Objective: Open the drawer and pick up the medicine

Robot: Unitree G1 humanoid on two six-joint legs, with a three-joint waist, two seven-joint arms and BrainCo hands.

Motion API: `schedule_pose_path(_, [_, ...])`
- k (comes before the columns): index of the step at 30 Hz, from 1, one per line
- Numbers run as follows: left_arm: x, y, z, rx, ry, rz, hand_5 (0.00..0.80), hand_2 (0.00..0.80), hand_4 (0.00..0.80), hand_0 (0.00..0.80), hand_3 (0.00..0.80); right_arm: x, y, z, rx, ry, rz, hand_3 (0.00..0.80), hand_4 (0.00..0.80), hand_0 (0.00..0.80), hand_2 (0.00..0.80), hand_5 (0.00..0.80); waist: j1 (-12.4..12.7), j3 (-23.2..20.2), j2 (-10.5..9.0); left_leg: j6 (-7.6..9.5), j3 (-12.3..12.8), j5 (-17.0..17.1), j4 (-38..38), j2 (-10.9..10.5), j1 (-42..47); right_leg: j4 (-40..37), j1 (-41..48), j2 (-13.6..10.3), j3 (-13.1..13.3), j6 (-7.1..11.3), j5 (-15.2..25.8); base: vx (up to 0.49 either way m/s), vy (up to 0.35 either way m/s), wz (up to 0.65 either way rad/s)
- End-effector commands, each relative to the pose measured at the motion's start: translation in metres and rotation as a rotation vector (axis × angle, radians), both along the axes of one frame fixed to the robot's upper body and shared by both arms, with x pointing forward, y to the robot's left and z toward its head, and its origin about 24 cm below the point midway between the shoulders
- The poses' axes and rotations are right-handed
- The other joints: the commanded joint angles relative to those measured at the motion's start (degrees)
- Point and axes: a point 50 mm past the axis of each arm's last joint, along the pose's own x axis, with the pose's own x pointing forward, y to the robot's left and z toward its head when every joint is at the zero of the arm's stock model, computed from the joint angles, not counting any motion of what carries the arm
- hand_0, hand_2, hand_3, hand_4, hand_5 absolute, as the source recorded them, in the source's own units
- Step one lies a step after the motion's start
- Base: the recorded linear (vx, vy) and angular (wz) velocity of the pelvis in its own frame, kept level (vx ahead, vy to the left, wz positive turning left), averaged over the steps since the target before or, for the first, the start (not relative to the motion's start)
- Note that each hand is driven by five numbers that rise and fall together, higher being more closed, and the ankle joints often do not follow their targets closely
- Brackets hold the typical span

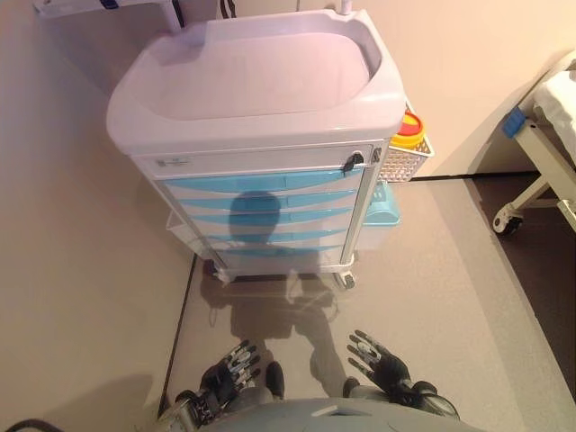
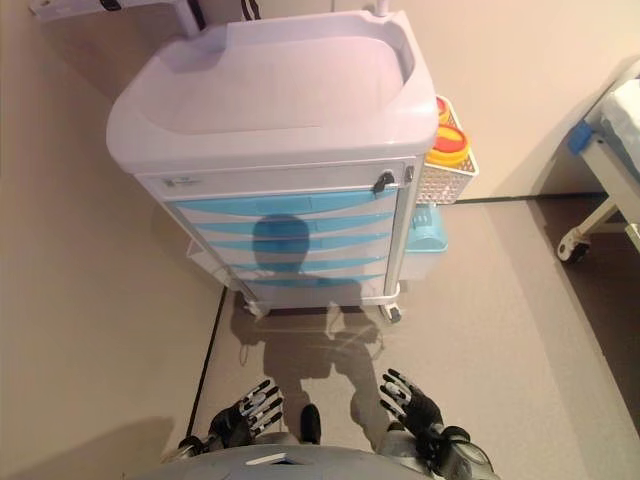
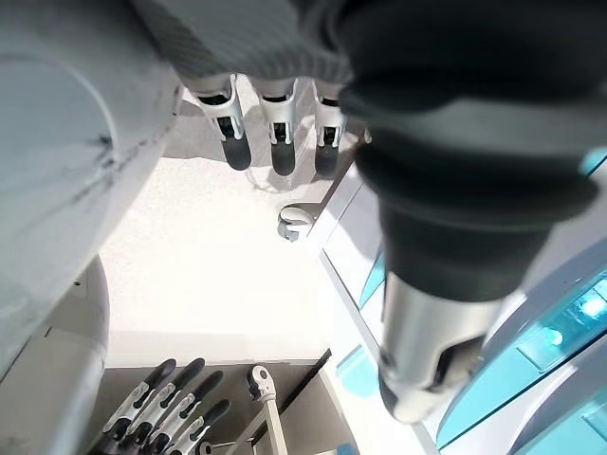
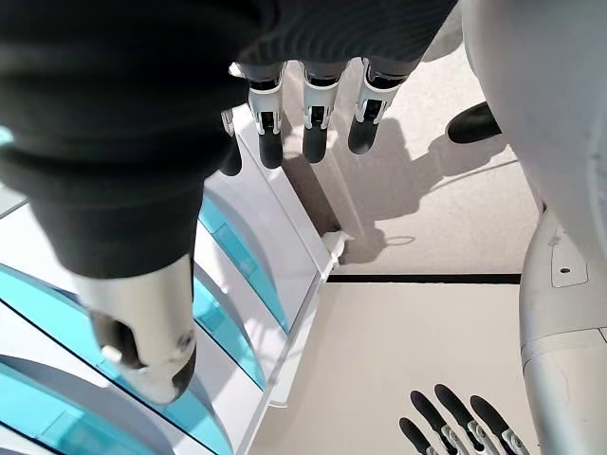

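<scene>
Left hand [image 1: 229,371] and right hand [image 1: 378,360] low, fingers relaxed, empty, medical cart [image 1: 261,135] ahead, blue drawers [image 1: 265,211] closed

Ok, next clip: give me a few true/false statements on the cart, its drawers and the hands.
1. All the blue drawers on the cart are closed. True.
2. The left hand grips a drawer handle. False: it is held open well above the floor, clear of the cart.
3. The right hand holds the medicine. False: it is open and empty; no medicine shows.
4. A white wire basket hangs on the cart's side, with a yellow container inside. True.
</scene>
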Motion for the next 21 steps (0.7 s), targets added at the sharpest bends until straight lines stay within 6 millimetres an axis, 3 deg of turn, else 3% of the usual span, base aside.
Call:
schedule_pose_path(1, [0.017,-0.009,0.006,-0.021,-0.085,-0.036,0.0,0.0,0.0,0.0,0.0,0.017,0.008,0.009,0.007,-0.091,0.033,0.0,0.0,0.0,0.0,0.0,0.6,1.1,-0.77,-0.59,-4.2,-6.0,0.1,-2.0,0.5,4.7,-1.1,0.6,-2.4,-0.25,-3.0,0.018,-0.014,0.11])
schedule_pose_path(21, [0.027,-0.013,0.01,-0.057,-0.108,-0.008,0.0,0.0,0.0,0.0,0.0,0.016,0.01,0.007,0.019,-0.076,0.016,0.0,0.0,0.0,0.0,0.0,1.0,0.3,-0.93,-1.02,-4.9,-6.3,0.1,-1.9,1.9,4.4,1.0,0.8,-3.0,-0.56,-3.7,0.005,-0.013,0.02])
